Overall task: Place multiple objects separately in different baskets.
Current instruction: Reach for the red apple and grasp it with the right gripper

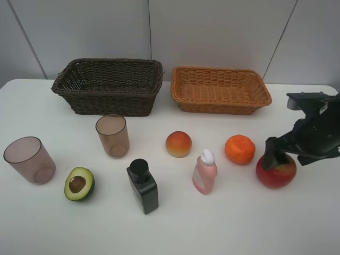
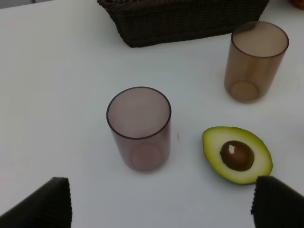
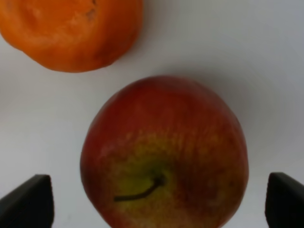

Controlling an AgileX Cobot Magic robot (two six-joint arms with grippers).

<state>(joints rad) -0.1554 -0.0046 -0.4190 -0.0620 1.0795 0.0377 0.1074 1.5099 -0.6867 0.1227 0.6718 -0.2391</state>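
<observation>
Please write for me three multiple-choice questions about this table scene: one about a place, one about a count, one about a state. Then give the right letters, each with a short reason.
1. In the high view, the dark brown basket stands:
A) left of the tan basket
B) right of it
C) inside it

2. How many translucent cups stand on the table?
A) one
B) two
C) three

3. The right claw, over the red apple, is:
A) shut on it
B) open, with its fingers clear of it on both sides
C) lifting it

Answers:
1 A: the baskets sit side by side, the dark one on the left.
2 B: one cup is near the avocado half, the other is in front of the dark basket.
3 B: the right wrist view shows gaps between both fingertips and the apple, which rests on the table.
</observation>
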